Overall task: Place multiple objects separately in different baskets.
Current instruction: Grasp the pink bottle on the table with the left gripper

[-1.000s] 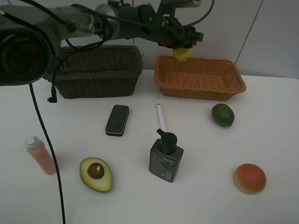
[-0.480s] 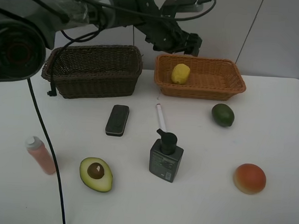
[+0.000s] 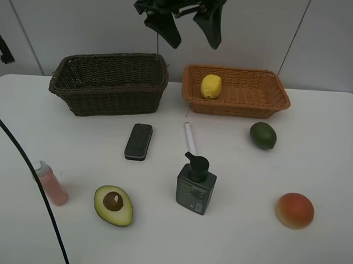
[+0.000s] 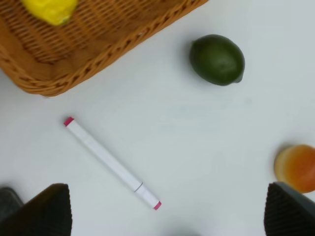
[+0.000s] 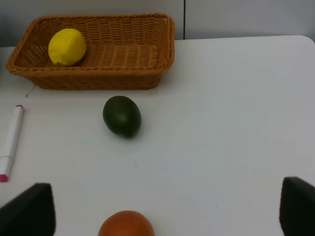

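- The bench (image 3: 314, 171) carries seven loose objects, but the task is already under way.
- The dark brown basket (image 3: 108, 98), far left, looks empty.
- The orange-tan basket (image 3: 241, 105), far right, holds only the yellow lemon (image 3: 210, 86), at its left end.
- The left gripper (image 3: 194, 40) hangs high above the gap between the baskets, with its jaws wide apart and nothing in them.
- The right gripper (image 5: 162, 216) is also spread open and empty.
- The dark pump bottle (image 3: 195, 187) and the halved avocado (image 3: 113, 205) stand near.
- The orange-red fruit (image 3: 294, 210) is near right, well apart from the rest.
- The dark green fruit (image 3: 263, 135), just beside the orange-tan basket, seems the easy next pick: go down over it and close.
- The black eraser block (image 3: 138, 141), the pink bottle (image 3: 50, 184) and the white marker (image 3: 189, 137) probably belong in the dark brown basket.
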Robot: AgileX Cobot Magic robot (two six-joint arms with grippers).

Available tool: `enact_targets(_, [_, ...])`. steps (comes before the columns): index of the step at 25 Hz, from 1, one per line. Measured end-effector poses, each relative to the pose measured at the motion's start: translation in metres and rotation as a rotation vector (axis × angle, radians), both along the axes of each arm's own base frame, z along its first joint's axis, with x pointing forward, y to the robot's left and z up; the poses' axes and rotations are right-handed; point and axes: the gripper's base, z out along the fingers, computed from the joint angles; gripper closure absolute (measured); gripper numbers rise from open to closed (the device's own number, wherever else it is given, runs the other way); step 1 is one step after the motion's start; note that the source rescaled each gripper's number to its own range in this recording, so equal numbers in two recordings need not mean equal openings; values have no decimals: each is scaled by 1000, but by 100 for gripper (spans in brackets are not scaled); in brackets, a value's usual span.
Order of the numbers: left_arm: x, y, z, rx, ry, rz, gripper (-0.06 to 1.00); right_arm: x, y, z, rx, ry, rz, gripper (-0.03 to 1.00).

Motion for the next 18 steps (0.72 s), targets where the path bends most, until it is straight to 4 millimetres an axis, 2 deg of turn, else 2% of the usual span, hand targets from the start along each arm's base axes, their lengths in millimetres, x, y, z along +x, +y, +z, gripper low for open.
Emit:
enact_targets(4, [-36, 33, 17, 73, -2, 52, -6, 0, 0, 0, 0, 0, 0, -3])
enact_targets(9, [-109, 92, 33, 141, -3, 130, -6, 0, 0, 0, 0, 0, 0, -3])
enact_targets(14, [-168, 134, 14, 137, 91, 256, -6, 0, 0, 0, 0, 0, 0, -3])
enact_targets(18, [-195, 154, -11, 146, 190, 401, -6, 0, 0, 0, 0, 0, 0, -3])
